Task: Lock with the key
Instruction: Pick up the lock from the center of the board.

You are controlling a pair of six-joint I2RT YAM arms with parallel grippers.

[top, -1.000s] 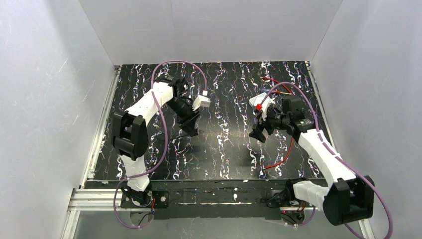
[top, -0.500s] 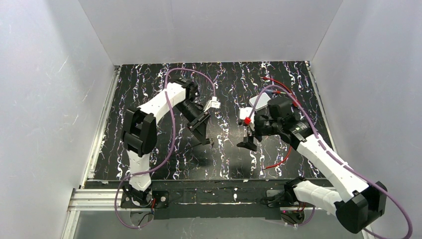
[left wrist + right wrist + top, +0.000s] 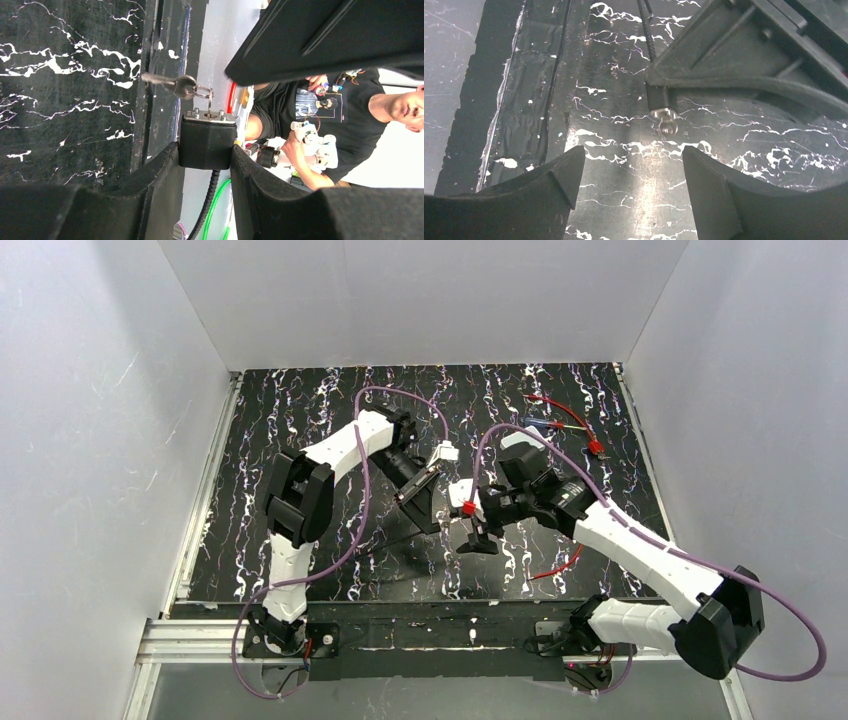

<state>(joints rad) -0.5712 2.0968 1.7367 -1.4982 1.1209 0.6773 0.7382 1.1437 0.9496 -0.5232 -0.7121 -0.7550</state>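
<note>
Right gripper lined up on the key, lock held out by the left

The left gripper (image 3: pixel 205 150) pinches the black body of the padlock (image 3: pixel 207 140) between its pads. The lock's long axis runs in line with those fingers, its cable trailing back along them. The key (image 3: pixel 181 86) and its ring stick out just beyond the fingertips, over the table. The right gripper (image 3: pixel 633 159) is spread with nothing between its fingers. From it, the key end lies ahead and a little above the gap, nearer its right-hand finger and not yet touching. The right arm is judged to be the one free to reach and turn the key.
</note>
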